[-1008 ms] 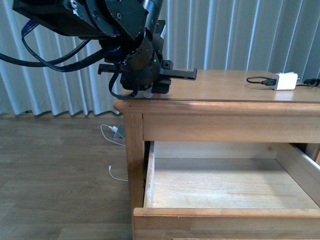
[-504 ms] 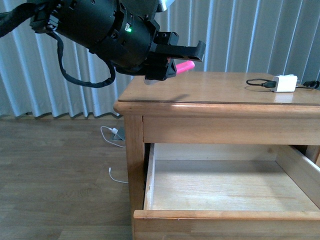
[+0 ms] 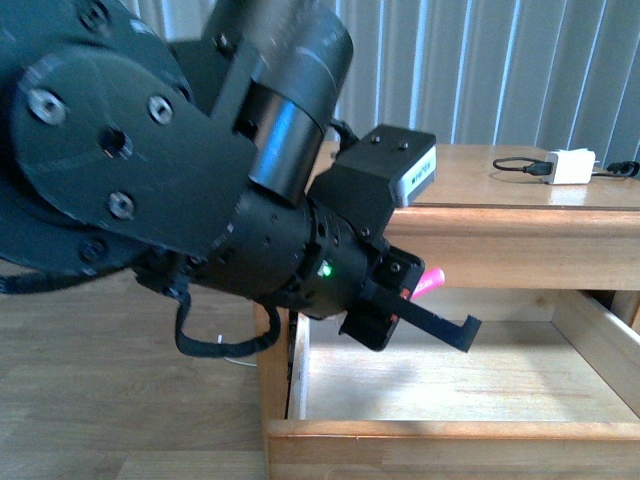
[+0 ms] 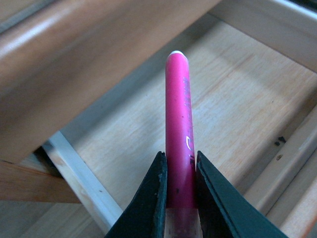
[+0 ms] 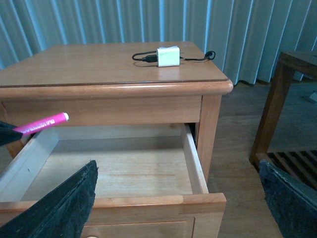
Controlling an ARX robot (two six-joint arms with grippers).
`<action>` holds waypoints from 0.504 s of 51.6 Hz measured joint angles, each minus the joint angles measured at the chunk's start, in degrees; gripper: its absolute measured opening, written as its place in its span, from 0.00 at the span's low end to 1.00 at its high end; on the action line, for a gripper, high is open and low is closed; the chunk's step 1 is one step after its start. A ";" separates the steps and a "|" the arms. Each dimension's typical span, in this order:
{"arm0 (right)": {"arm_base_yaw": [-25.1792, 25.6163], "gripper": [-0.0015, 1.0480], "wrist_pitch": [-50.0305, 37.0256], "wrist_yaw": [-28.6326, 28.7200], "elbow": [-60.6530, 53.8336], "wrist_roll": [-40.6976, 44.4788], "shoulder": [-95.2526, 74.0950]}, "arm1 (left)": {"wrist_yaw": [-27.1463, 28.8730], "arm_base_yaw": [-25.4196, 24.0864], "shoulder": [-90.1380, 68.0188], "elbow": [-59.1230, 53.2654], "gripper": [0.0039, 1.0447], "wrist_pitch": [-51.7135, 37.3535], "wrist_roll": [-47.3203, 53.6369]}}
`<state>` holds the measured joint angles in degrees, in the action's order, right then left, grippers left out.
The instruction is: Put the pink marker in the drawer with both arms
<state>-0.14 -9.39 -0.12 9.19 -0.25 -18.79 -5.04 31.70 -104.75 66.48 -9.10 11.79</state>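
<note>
1. Front view: the left arm fills the left and centre of the frame. Its left tool [image 3: 432,300] is at centre right, below the cabinet top [image 3: 500,185] and above the open drawer [image 3: 500,428]. Only a short end of the pink marker [image 3: 431,281] shows beside the black finger. A white charger [image 3: 571,163] lies at the upper right on the cabinet top, well apart.

2. Left wrist view: the left tool [image 4: 180,157] is clenched on the pink marker [image 4: 178,119]. Both jaws press on the barrel just beside the paler cap. The long free end points out over the pale drawer floor [image 4: 237,99] and does not touch it.

3. Right wrist view: the right tool [image 5: 177,166] is spread wide with nothing between its fingers, and it looks toward the drawer front. The marker [image 5: 43,123] shows at the middle left, over the left side of the drawer.

4. Handling, as I judge it: the marker is light and stiff, but its round, smooth plastic may slip or turn in flat jaws. A hold across the barrel near the middle seems safest. Once let go it may roll on the drawer floor.
</note>
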 joint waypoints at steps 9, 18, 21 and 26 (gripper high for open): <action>0.00 0.92 0.00 0.00 0.00 0.00 0.00 | 1.99 0.92 -6.58 3.17 0.13 -0.81 -2.34; 0.00 0.92 0.00 0.00 0.00 0.00 0.00 | 3.56 1.40 -11.61 6.99 0.16 -0.22 -3.48; 0.00 0.92 0.00 0.00 0.00 0.00 0.00 | 2.69 1.44 -11.82 7.19 0.27 -0.11 -3.91; 0.00 0.92 0.00 0.00 0.00 0.00 0.00 | 1.81 1.46 -11.63 7.15 0.41 -0.31 -4.35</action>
<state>-0.14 -9.39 -0.12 9.19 -0.25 -18.79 -3.22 33.17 -116.38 73.63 -9.41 7.44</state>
